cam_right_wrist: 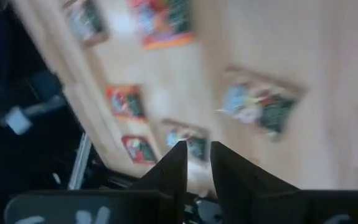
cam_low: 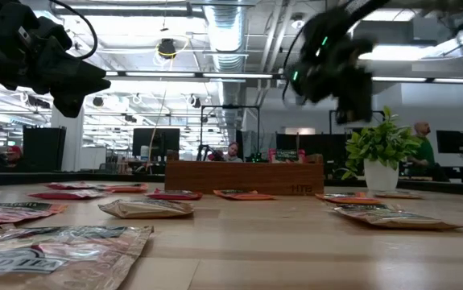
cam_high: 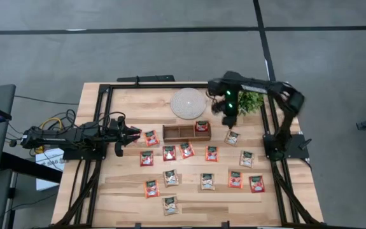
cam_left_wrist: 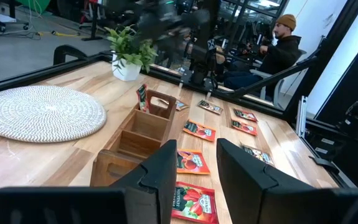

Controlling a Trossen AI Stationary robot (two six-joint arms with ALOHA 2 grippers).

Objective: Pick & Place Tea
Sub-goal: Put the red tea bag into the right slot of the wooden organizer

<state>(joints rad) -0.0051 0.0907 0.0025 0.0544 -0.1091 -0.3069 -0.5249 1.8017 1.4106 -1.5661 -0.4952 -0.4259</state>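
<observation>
The tray (cam_high: 186,131) held one sachet (cam_high: 202,126) in its right compartment. The left gripper (cam_high: 133,133) stood partly open, empty, and the right gripper (cam_high: 228,116) stood nearly closed.

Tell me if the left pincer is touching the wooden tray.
Apart. The high view shows the left pincer short of the wooden tray, with a red tea sachet between them.

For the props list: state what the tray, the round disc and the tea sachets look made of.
Tray: apparently wood, brown, matte, with visible board edges and compartment dividers.
Round disc: looks woven, cord or fibre, given its off-white ridged spiral texture.
Tea sachets: likely foil or coated paper, since they look glossy, printed and crinkled.
</observation>
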